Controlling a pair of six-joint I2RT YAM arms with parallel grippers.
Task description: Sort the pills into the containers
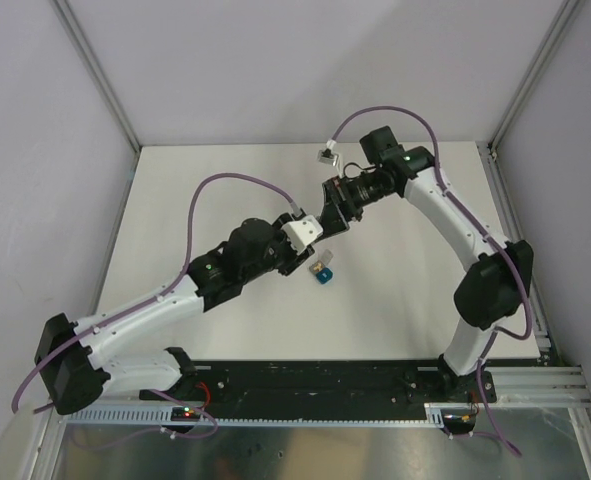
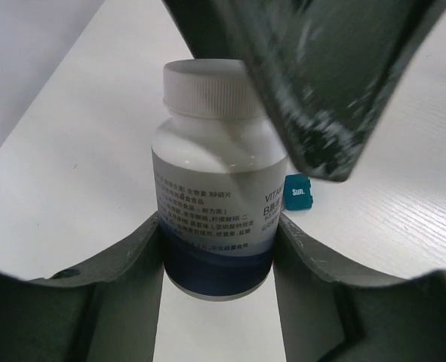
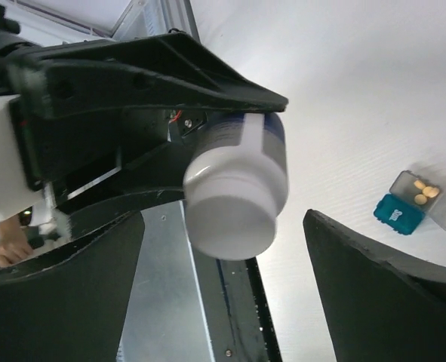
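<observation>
**Nearest the lens, the right gripper [image 3: 223, 220] is spread open, its dark fingers [image 3: 373, 286] set either side of a white cap [image 3: 230, 207] without contact.**

The containers [image 3: 415, 205] are seen on the table [image 1: 225, 180] below the spot where the two arms meet, and are touched by neither gripper. The teal compartment [image 3: 398, 214] is lidded, and the grey compartment [image 3: 434, 205] is open with a few pale pills [image 3: 422, 193] inside. Above them the bottle [image 2: 215, 173] is clamped round its body by the left gripper [image 2: 216, 234]. Its long axis is laid across the left fingers and pointed, cap first, straight into the right jaws. Removal of the cap is judged to be the coming move. The right gripper is the nearer to the cap and would have to be closed squarely about that axis, since a skewed hold could slip on the smooth plastic.
</observation>
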